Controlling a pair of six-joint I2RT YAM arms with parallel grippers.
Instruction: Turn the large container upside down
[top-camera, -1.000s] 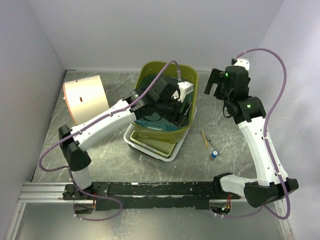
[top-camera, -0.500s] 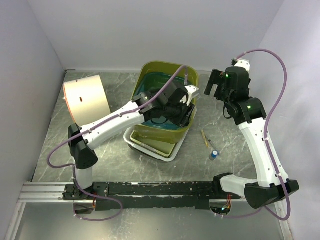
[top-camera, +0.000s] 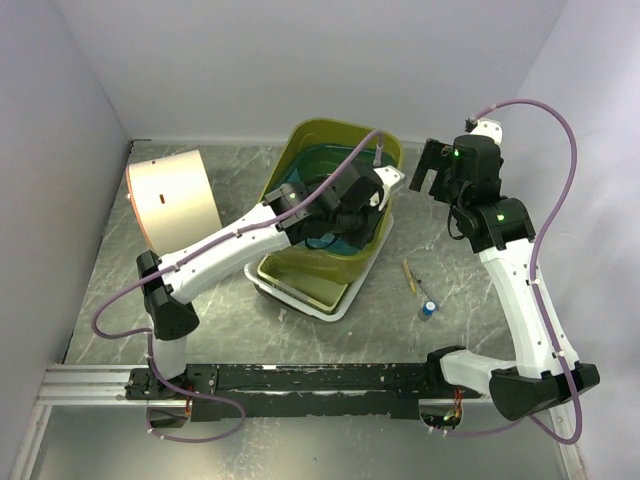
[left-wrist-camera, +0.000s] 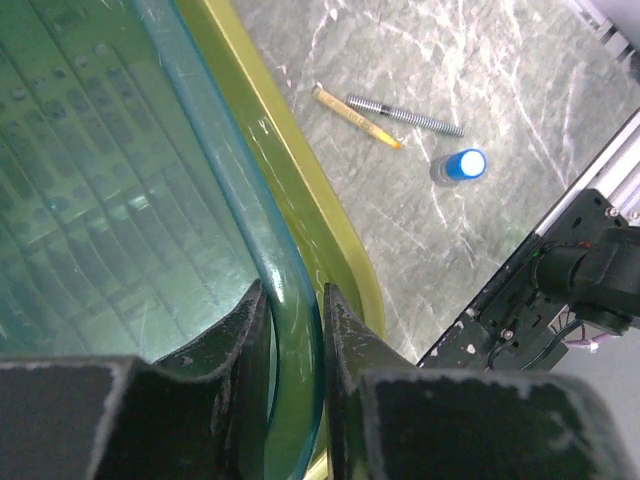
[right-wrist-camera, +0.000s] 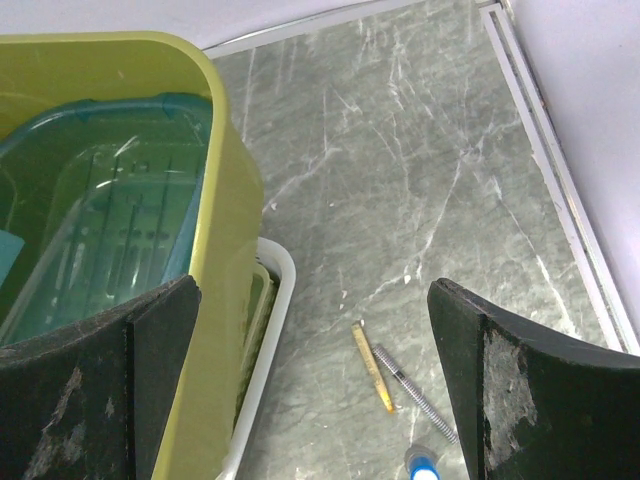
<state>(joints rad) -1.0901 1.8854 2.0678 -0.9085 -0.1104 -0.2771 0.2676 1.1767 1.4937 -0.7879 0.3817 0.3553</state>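
Note:
The large container (top-camera: 318, 262) is a yellow-green bin, tilted on a stack of trays at the table's middle. A teal translucent container (top-camera: 330, 165) is nested inside it. My left gripper (top-camera: 375, 200) reaches across the bin to its right side. In the left wrist view the left gripper (left-wrist-camera: 295, 290) is shut on the teal container's rim (left-wrist-camera: 240, 200), with the large container's yellow-green rim (left-wrist-camera: 290, 160) just outside the right finger. My right gripper (top-camera: 425, 165) hangs open to the right of the bin. In its own view the right gripper (right-wrist-camera: 312, 288) holds nothing, and the large container (right-wrist-camera: 225, 230) is at the left.
A white tray (top-camera: 330, 308) with a smaller olive tray (top-camera: 310, 285) in it lies under the bin. A tan drum (top-camera: 175, 195) lies on its side at the left. A yellow pencil (top-camera: 408, 275), a thin rod (top-camera: 424, 287) and a blue-capped vial (top-camera: 427, 310) lie to the right.
My left gripper has stayed at the bin's right rim and its jaws have closed on the teal rim. The bin has tipped and shifted slightly. The right arm is unmoved.

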